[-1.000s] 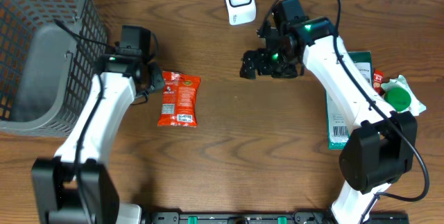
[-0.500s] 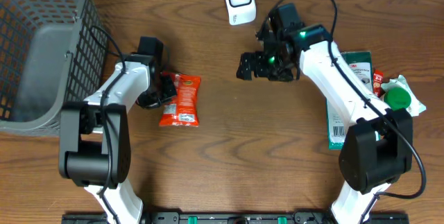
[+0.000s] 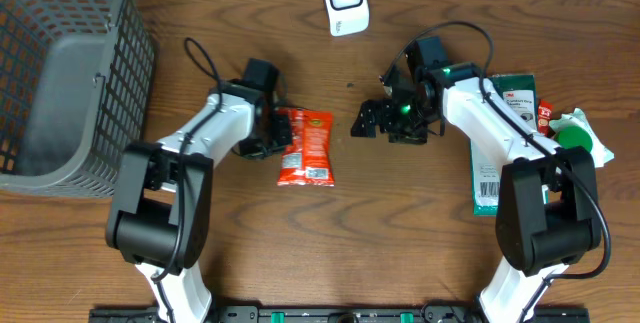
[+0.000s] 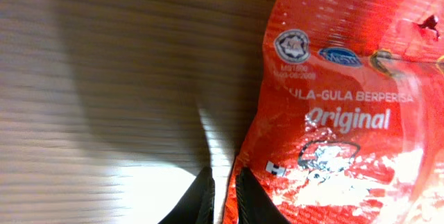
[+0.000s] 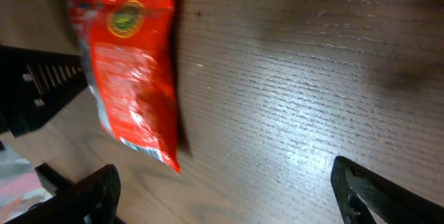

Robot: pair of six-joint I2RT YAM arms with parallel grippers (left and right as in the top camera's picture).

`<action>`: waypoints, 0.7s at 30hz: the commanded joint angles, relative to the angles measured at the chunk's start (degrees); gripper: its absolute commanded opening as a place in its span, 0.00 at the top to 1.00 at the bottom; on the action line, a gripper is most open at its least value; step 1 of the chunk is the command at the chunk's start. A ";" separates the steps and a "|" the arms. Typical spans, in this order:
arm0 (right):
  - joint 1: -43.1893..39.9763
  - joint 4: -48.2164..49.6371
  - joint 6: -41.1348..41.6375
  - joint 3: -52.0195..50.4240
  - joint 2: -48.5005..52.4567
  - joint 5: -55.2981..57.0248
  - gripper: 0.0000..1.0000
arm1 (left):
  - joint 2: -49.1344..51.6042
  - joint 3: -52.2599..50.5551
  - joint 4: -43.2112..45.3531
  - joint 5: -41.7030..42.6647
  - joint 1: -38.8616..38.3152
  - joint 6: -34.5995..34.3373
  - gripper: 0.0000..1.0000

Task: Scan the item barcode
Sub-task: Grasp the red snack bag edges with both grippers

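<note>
While your left gripper (image 4: 223,182) has its jaws drawn almost together, the edge of the red snack packet (image 4: 333,113) runs down into the narrow slot between them, so you have it pinched by that rim. The rest of the packet spreads out to one side of the jaws, printed face to the wrist camera (the word "Original" reads clearly). Whether it lies flat on the wooden table (image 3: 400,223) or hangs just off it, the views do not settle. Your right gripper (image 5: 223,168) has its jaws spread wide with nothing between them but bare wood. The packet sits ahead of those jaws and off to one side, apart from both fingers. From overhead the two sets of jaws face each other with the packet between them, close to the left pair. The white scanner (image 3: 343,1) stands beyond both, at the far edge of the table. A grey mesh basket (image 3: 60,73) sits behind the left jaws, and a green box (image 3: 505,153) behind the right.
</note>
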 commanded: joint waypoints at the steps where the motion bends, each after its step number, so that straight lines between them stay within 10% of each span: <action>1: -0.92 1.53 -2.64 -2.03 0.68 -4.24 0.07 | 1.11 -0.28 1.03 0.72 -2.69 -0.33 0.85; 21: -0.61 27.08 -2.05 -17.31 0.68 -9.64 0.06 | 1.14 -0.28 4.31 0.70 -11.52 -0.33 0.83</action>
